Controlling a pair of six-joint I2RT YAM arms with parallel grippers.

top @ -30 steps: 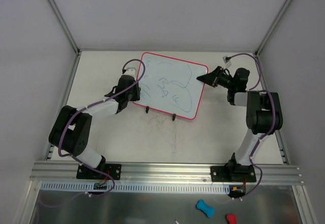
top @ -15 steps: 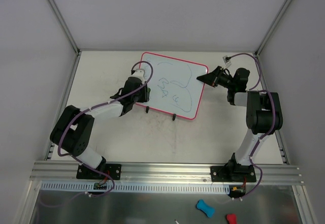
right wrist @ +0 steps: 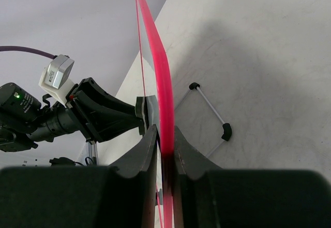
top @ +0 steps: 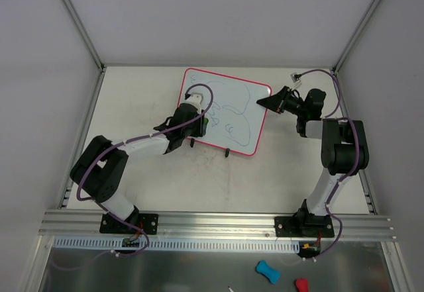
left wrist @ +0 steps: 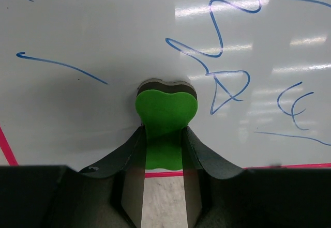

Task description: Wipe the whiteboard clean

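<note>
Left tool (left wrist: 165, 135), eraser (left wrist: 166, 108) on whiteboard (left wrist: 103, 26) near lower frame (right tool (right wrist: 164, 132) clamps edge)

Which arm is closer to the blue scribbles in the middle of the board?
Left. The left gripper holds a green eraser against the board beside the scribbles; the right gripper clamps the board's right edge, away from them.

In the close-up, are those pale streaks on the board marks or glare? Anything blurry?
Left wrist view: streaks on the whiteboard are reflected light, not ink. Right wrist view: its pink edge looks soft near the lens. Top view: evenly lit.
</note>
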